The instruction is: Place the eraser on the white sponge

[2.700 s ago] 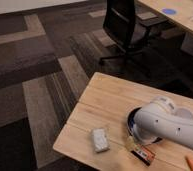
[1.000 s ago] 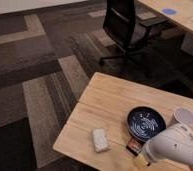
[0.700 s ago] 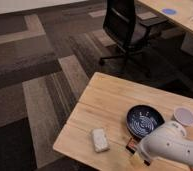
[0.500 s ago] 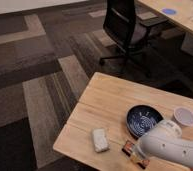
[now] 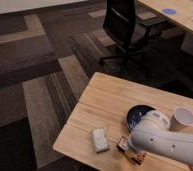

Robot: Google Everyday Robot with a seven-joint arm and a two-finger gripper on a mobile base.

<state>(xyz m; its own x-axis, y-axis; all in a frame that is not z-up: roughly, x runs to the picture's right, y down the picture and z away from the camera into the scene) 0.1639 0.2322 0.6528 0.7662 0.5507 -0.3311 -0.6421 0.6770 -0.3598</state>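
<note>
Camera view: The white sponge point(image 5: 99, 140) lies flat near the front edge of the wooden table point(image 5: 110, 95). It is a pale rough pad, with its long axis running roughly front to back.

The eraser point(image 5: 124, 145) lies flat on the table just right of the white sponge, apart from it. It is dark with an orange-red band, and its long axis runs diagonally from upper left to lower right. Any print on it cannot be read.

The gripper point(image 5: 134, 147), at the end of the white arm point(image 5: 165, 142), is over the eraser's right part. Its state cannot be told.

Right of the white sponge and further back stand a dark blue bowl point(image 5: 136, 115) and a cup point(image 5: 182, 119).
</note>
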